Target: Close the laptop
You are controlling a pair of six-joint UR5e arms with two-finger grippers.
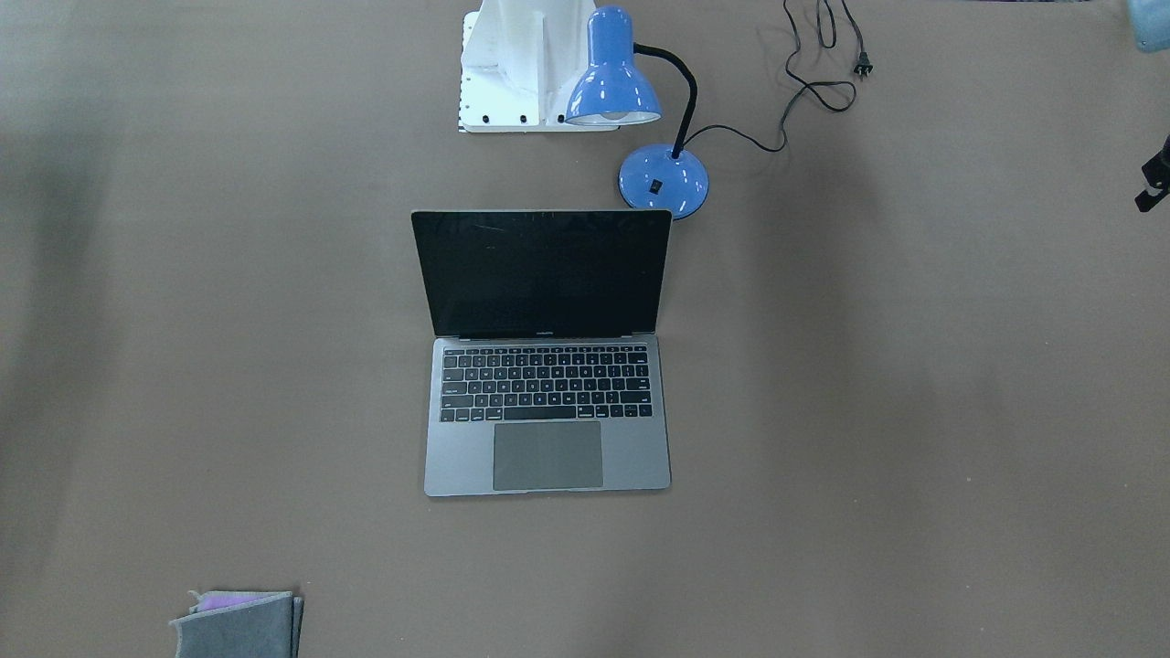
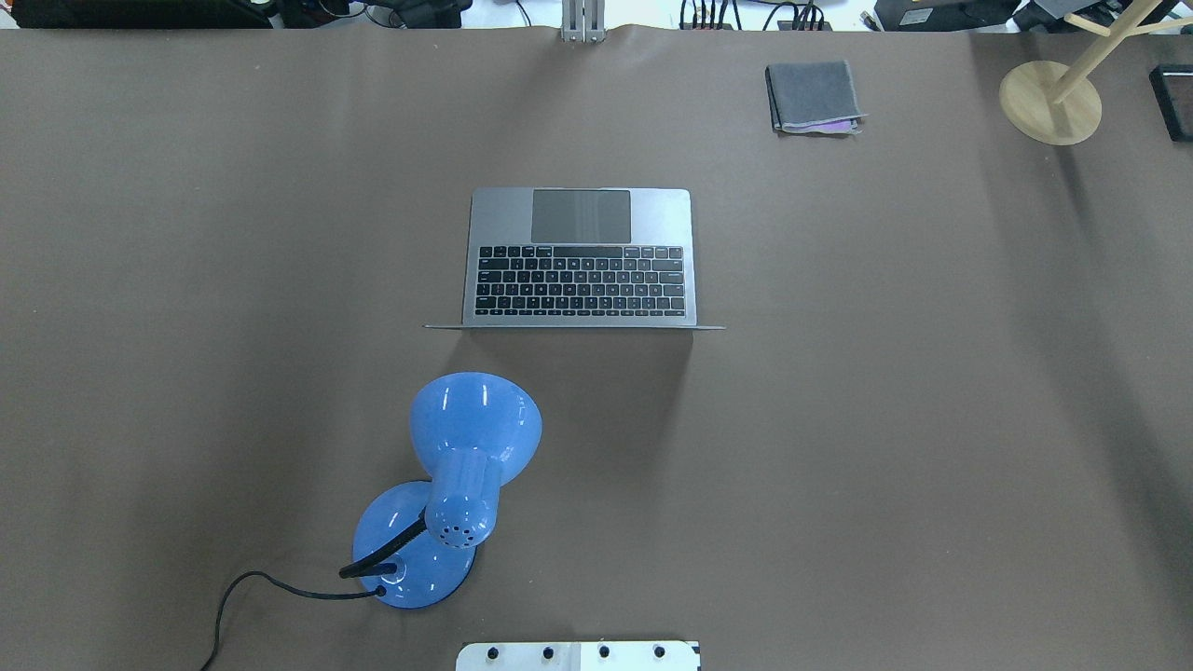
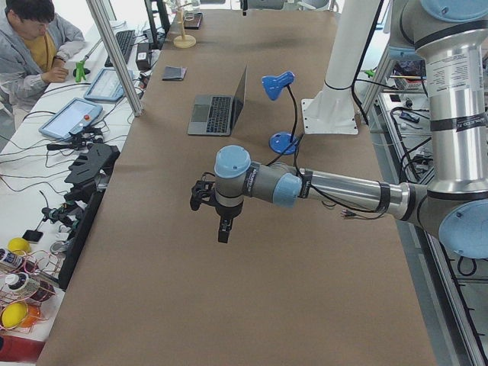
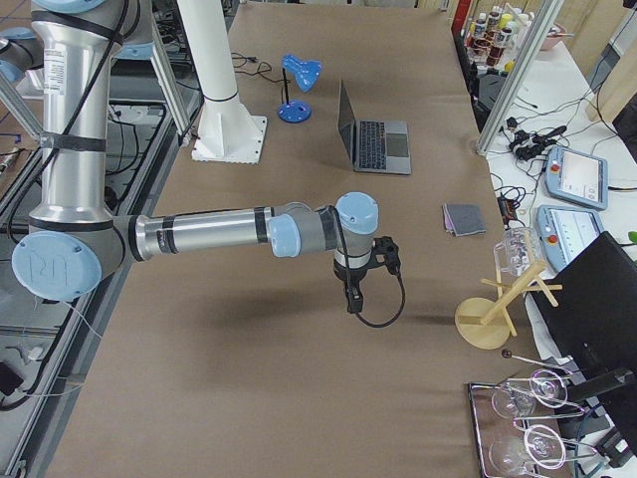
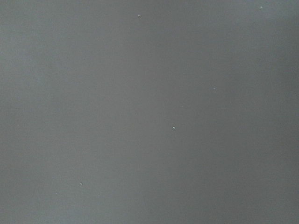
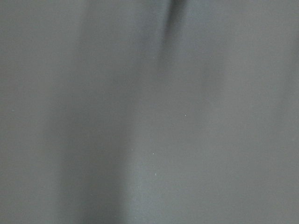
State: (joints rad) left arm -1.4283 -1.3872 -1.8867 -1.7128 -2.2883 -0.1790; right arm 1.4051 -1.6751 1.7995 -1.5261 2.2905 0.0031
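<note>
The laptop (image 1: 547, 384) stands open at the middle of the brown table, its black screen upright and facing away from the robot. It also shows in the overhead view (image 2: 582, 261) and in both side views (image 3: 219, 110) (image 4: 376, 141). My left gripper (image 3: 222, 229) hangs over bare table far to the laptop's left, fingers pointing down. My right gripper (image 4: 353, 297) hangs over bare table far to its right. Neither touches anything. I cannot tell whether either is open or shut. Both wrist views show only table surface.
A blue desk lamp (image 2: 466, 466) stands between the robot base (image 2: 578, 657) and the laptop lid, its cord trailing left. A folded grey cloth (image 2: 813, 96) lies at the far side. A wooden stand (image 2: 1050, 101) is at the far right.
</note>
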